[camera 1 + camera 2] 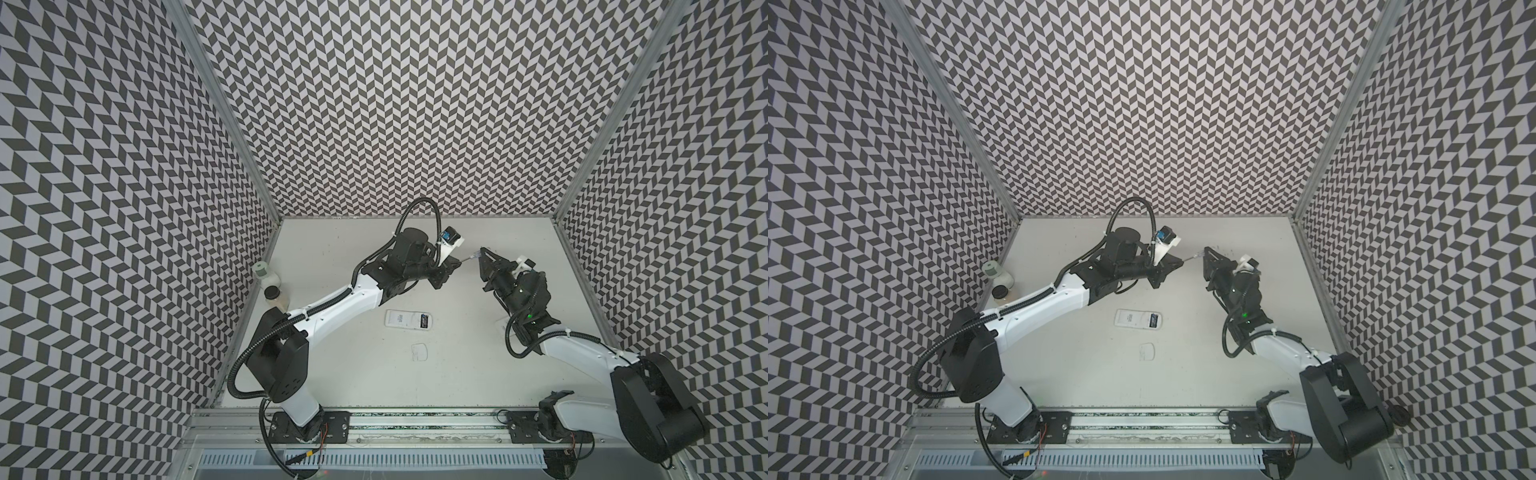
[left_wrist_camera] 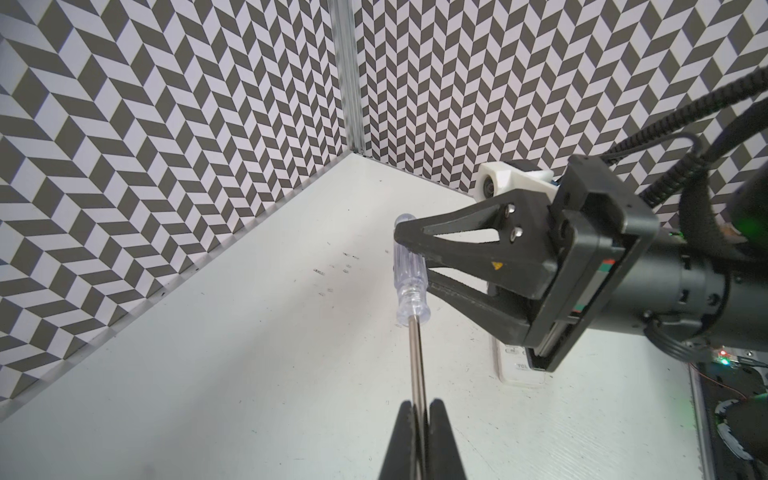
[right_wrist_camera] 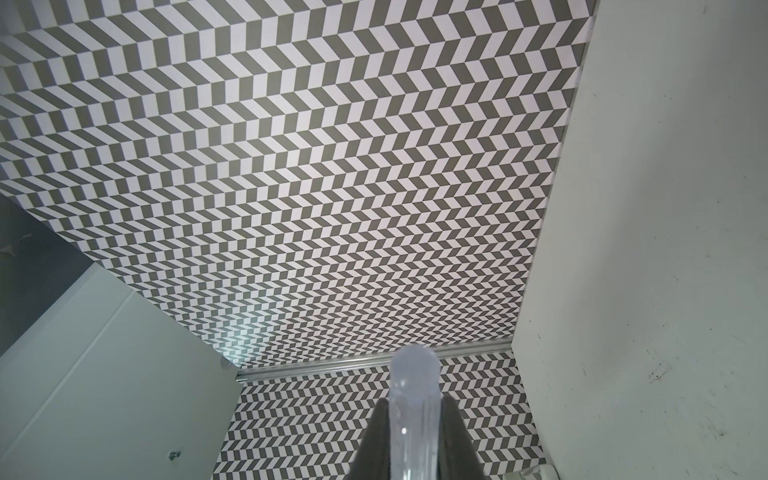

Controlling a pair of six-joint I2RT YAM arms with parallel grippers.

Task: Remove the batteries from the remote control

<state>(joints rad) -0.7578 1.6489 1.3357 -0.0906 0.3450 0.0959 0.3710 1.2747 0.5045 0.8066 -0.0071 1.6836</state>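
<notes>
Grips: left gripper (image 2: 419,411) clamped on screwdriver (image 2: 409,286) shaft; right gripper (image 2: 403,245) clamped on its clear handle; remote (image 1: 409,325) lies mid-table, 6 o'clock of both. Dark patch at its 3 o'clock end, likely batteries (image 1: 424,322). Judged light, rigid, slick, rolling: pinch mid-barrel. Open table (image 1: 457,374) around; walls (image 1: 415,124) well apart.

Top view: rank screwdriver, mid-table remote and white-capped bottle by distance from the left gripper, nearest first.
1. screwdriver: its shaft is pinched in the fingers of the left gripper, on the side toward the right arm.
2. remote: mid-table, nearer the front edge.
3. white-capped bottle: against the left wall, clearly farthest.
</notes>
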